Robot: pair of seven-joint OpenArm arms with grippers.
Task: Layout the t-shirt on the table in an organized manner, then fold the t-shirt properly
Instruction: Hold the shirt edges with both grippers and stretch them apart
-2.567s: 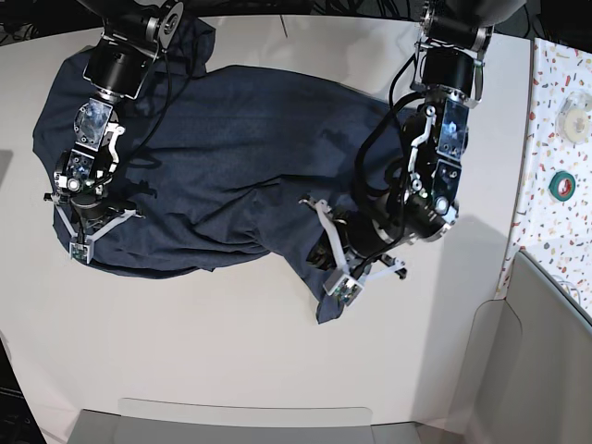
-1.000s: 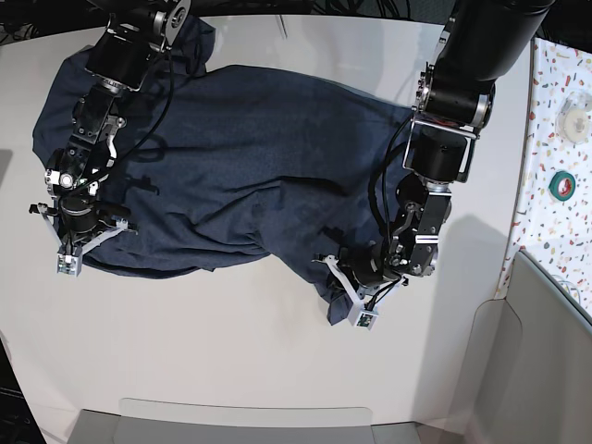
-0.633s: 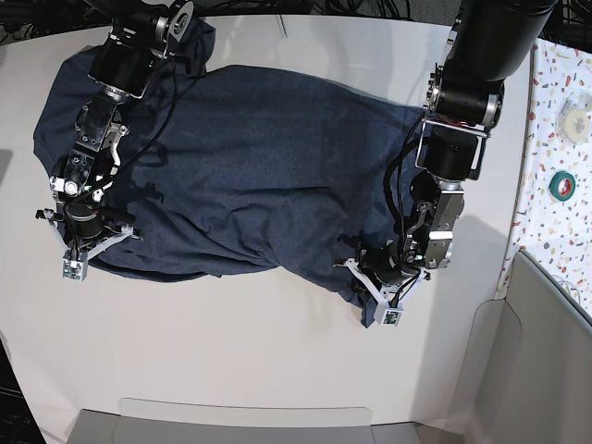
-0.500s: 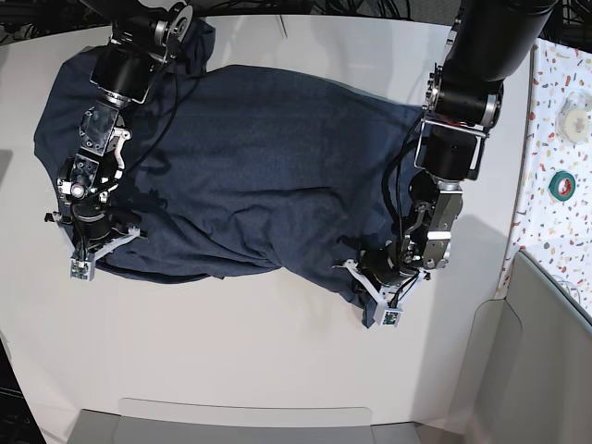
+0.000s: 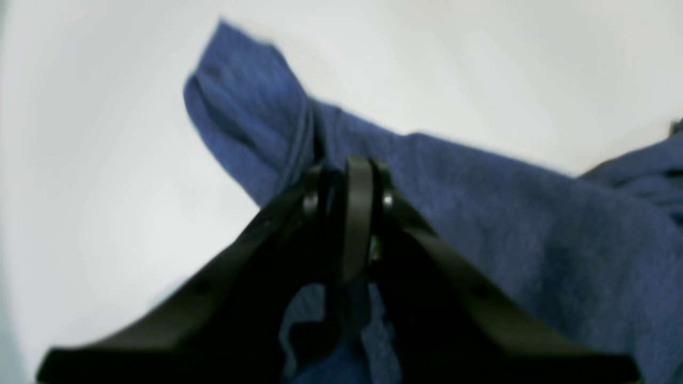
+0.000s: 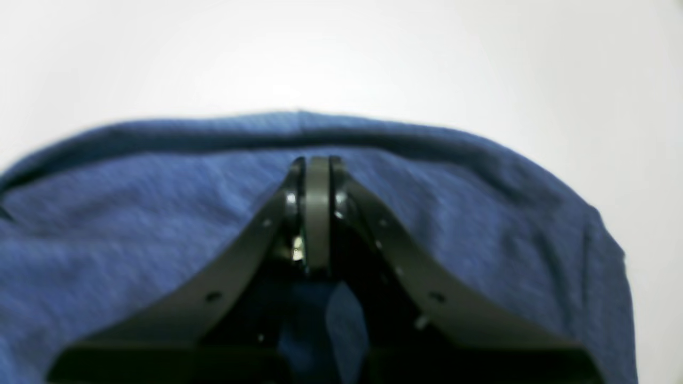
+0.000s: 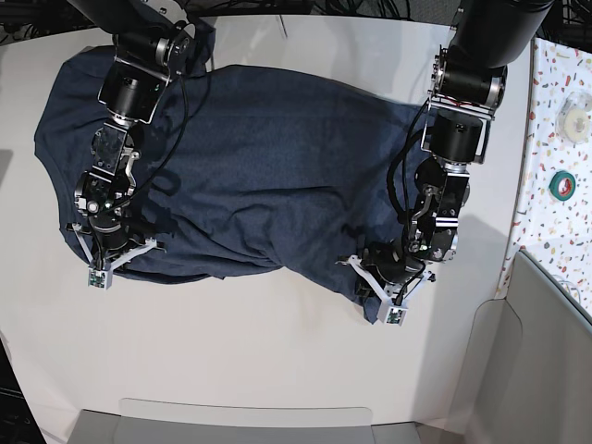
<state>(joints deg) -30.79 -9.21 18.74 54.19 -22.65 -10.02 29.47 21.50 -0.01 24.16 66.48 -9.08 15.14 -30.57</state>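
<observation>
The white table [image 7: 277,370] carries the t-shirt [image 7: 250,166], spread dark and rumpled with its long axis running side to side across the far half. Each arm has a near corner: the left end effector [image 7: 390,282] pinches a bunched corner, the fabric trailing away behind it, and the right end effector [image 7: 106,250] is pressed together on the near edge at the opposite end. No lettering, brand or label can be read on the cloth.
</observation>
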